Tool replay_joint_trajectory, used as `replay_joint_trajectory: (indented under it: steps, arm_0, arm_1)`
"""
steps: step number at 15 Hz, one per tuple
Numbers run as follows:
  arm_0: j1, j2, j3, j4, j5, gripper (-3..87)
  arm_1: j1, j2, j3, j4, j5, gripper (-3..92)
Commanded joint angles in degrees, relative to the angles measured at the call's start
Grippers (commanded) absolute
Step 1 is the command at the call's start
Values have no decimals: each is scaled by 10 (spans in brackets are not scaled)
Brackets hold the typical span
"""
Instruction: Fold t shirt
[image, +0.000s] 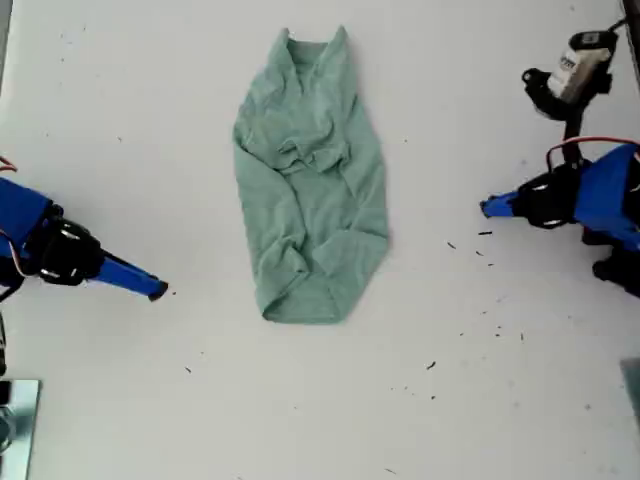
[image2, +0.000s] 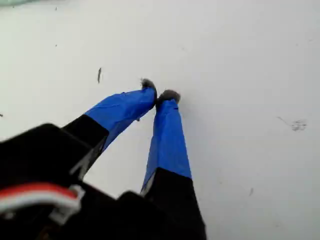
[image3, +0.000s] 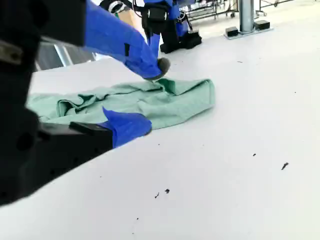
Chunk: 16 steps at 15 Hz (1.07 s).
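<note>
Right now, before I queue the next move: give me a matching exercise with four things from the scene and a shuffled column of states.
Things:
1. t shirt
2. my first gripper
3. my second gripper
4. table

States:
A. jaws open, facing the t shirt
B. white, with small dark specks
C. sage-green, wrinkled, lying loose, held by nothing
D. jaws shut, over bare surface

Pairs: 1-C, 2-D, 3-A, 4-B
</note>
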Motion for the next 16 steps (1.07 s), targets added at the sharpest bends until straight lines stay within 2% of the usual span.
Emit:
replay_joint_trajectory:
  steps: [1,3,4,6,7,8,10,11,12,13,14,15,16]
  arm_0:
    - [4,4,6,1,3,144]
    - [4,4,6,1,3,144]
    - [4,4,6,1,3,144]
    - [4,4,6,1,3,144]
    - [4,4,6,1,3,144]
    - [4,4,6,1,3,144]
    - [-25,4,6,1,3,131]
    - [-75,4,6,1,4,131]
    - [-115,4,3,3,-29,153]
    - [-100,4,-9,19,-131,283]
    - [-75,4,-6,11,-199,409]
    - [-57,4,-8,4,-227,460]
    - [-50,5,-17,3,-236,415]
  arm_1:
    - [28,7,25,1,2,39]
    - [28,7,25,1,2,39]
    - [22,7,25,1,48,39]
    - [-33,7,25,1,269,46]
    - [-76,7,25,1,268,49]
    - [-106,7,25,1,235,46]
    - [-115,8,26,-6,338,22]
    - [-105,8,25,-20,321,22]
    - [-126,8,20,-37,346,22]
    - [-147,8,12,-48,366,22]
    - [-154,8,4,-58,363,23]
    - [-164,8,-18,-51,363,23]
    - [-177,4,-45,-34,372,23]
